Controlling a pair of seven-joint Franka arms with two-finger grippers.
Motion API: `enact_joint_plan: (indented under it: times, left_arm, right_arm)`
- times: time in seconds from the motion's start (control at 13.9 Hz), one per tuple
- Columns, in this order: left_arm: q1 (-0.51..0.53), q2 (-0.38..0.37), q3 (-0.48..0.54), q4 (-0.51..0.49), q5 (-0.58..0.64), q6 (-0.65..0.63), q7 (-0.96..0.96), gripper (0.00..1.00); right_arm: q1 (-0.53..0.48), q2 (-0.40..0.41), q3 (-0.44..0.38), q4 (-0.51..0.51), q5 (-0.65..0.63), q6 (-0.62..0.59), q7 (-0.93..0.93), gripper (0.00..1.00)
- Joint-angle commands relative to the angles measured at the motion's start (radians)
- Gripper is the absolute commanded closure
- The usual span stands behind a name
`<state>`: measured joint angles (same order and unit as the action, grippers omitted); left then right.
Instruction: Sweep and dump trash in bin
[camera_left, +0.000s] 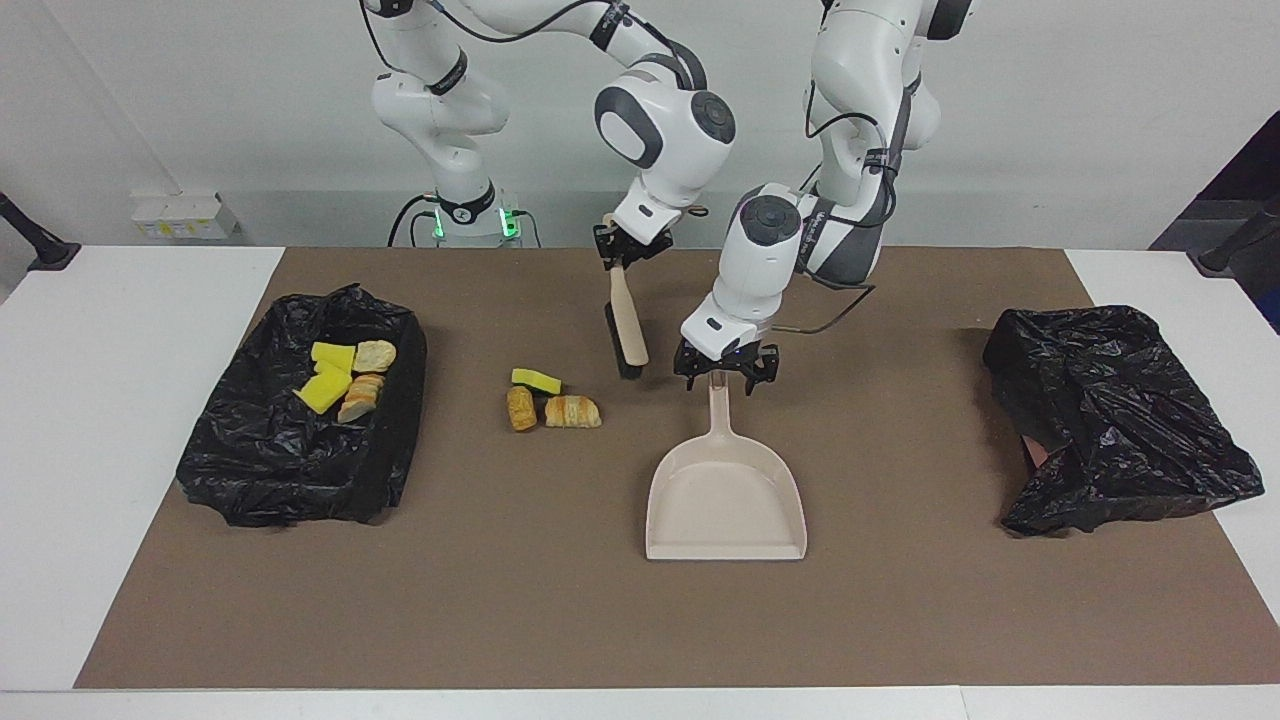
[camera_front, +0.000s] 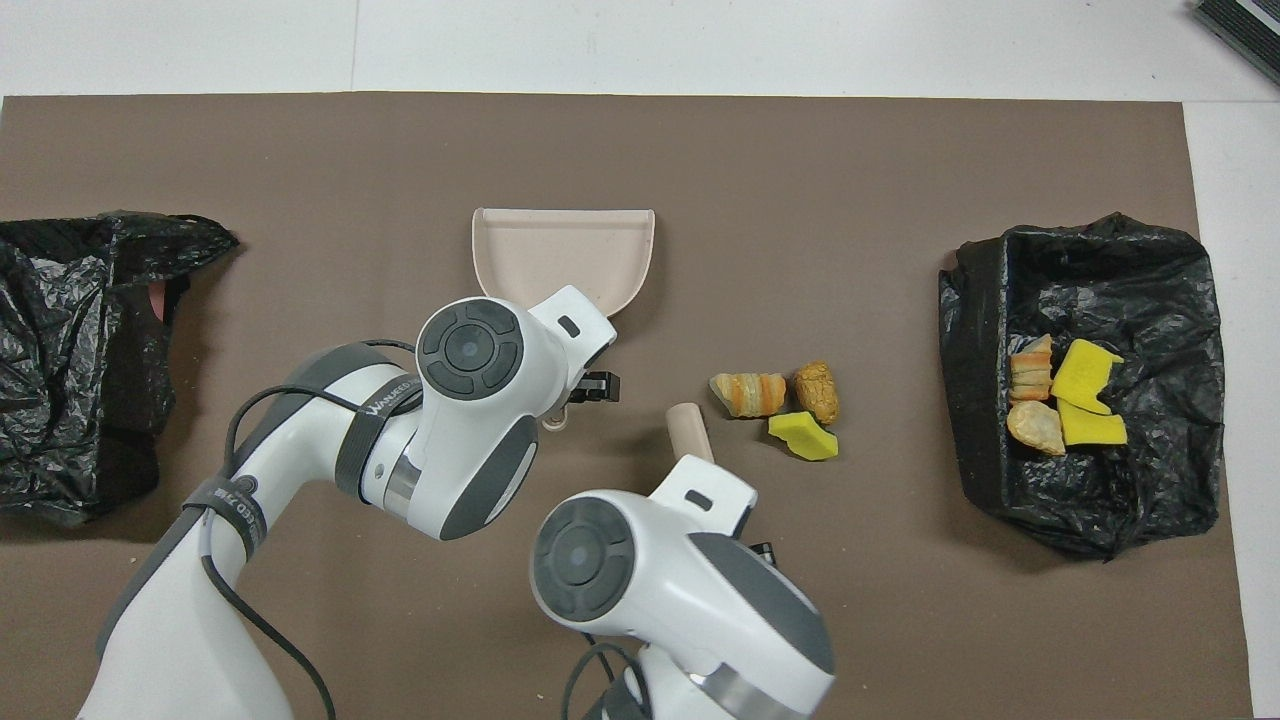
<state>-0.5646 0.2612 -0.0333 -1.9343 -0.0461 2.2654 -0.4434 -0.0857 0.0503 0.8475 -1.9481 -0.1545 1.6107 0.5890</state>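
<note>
The loose trash, a green-sided yellow sponge chunk and two golden-brown bread pieces, lies bunched on the brown mat of the counter, between the beige dustpan and the black-lined bin at the right arm's end, which already holds more scraps. The right pincer is clamped together on the handle of a small brush, bristles hanging down beside the scraps on the dustpan's side. The left pincer stands apart, straddling the tip of the dustpan's handle, not yet gripping it.

To do this step well, the left pincer should settle lower, centred on the handle, then close firmly so the pan cannot swivel. The pan's mouth faces away from the robots, not toward the scraps, so it likely needs turning before the brush sweeps. A second black bag sits at the left arm's end.
</note>
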Motion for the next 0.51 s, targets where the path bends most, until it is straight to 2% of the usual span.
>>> enact_joint_plan:
  times: [0.0,0.07,0.14,0.22,0.29,0.43]
  left_arm:
    - [-0.020,-0.023,0.016,-0.051,0.012,0.043,-0.021,0.48]
    - [-0.020,-0.023,0.016,-0.051,0.012,0.045,-0.023,0.52]
    - [-0.020,-0.023,0.016,-0.051,0.012,0.046,-0.021,0.67]
    - [-0.018,-0.023,0.016,-0.051,0.012,0.048,-0.018,0.92]
    - [-0.012,-0.022,0.016,-0.045,0.012,0.049,-0.008,1.00]
    - [-0.003,-0.017,0.018,-0.023,0.029,0.045,-0.003,1.00]
  right_arm:
    - [-0.013,-0.196,-0.146,-0.078,0.075,0.005,-0.146,1.00]
    - [-0.011,-0.194,-0.209,-0.078,0.073,0.014,-0.155,1.00]
    - [-0.014,-0.182,-0.249,-0.081,0.064,0.035,-0.170,1.00]
    - [-0.020,-0.178,-0.284,-0.109,0.050,0.096,-0.202,1.00]
    - [-0.020,-0.182,-0.338,-0.158,0.049,0.170,-0.236,1.00]
    - [-0.020,-0.181,-0.387,-0.222,0.047,0.251,-0.277,1.00]
